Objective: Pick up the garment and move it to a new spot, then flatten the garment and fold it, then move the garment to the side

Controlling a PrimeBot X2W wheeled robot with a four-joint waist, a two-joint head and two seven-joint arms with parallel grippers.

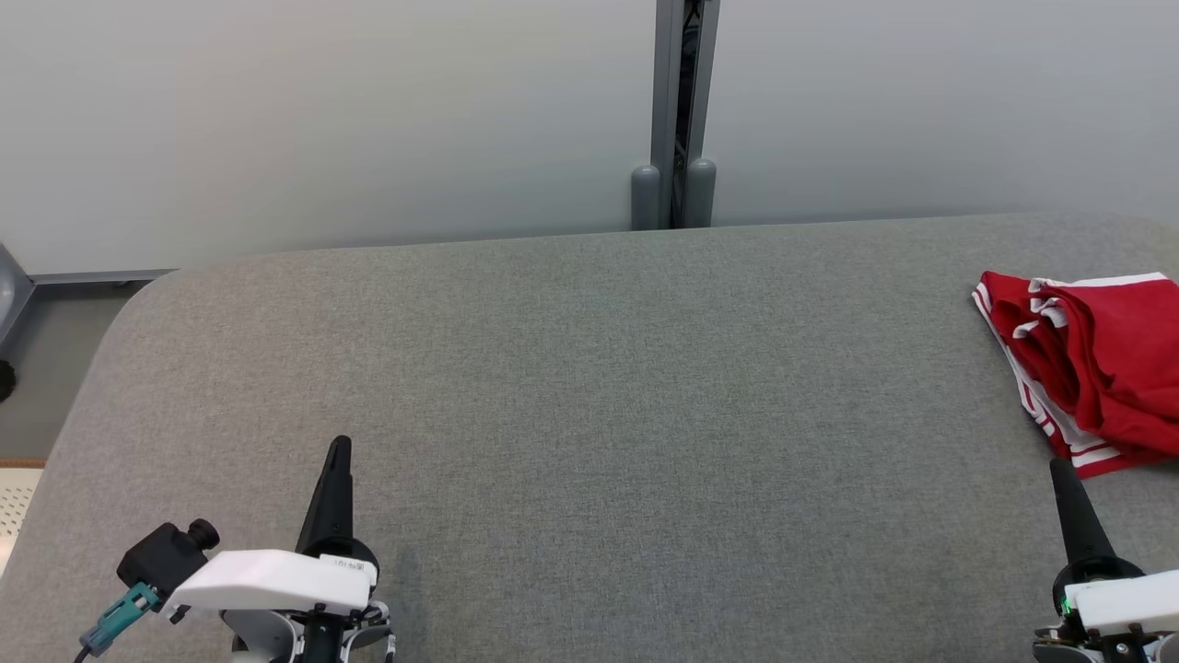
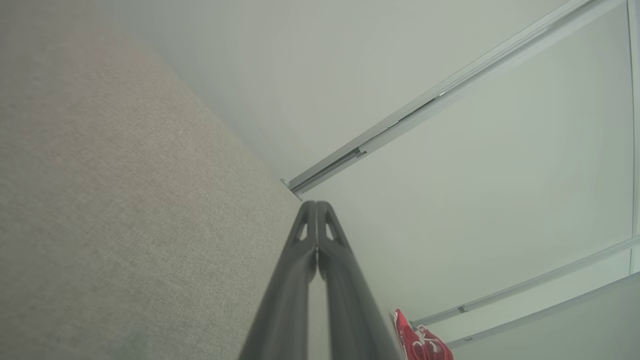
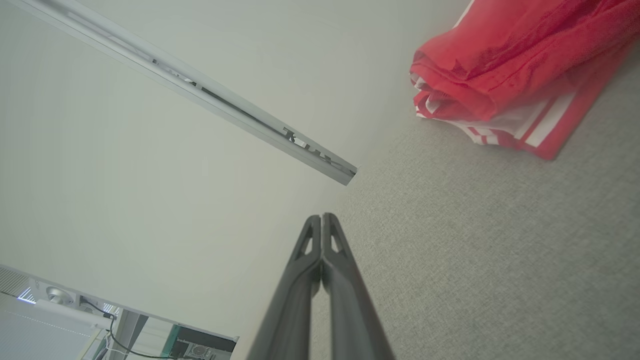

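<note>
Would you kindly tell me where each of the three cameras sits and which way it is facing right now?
Head view: on the head, looking forward and down over the grey table; left gripper lower left, right gripper lower right.
Left wrist view: on the left wrist, looking along its shut fingers across the table to the wall.
Right wrist view: on the right wrist, looking along its shut fingers toward the wall.
Shared: all three show the red garment.
</note>
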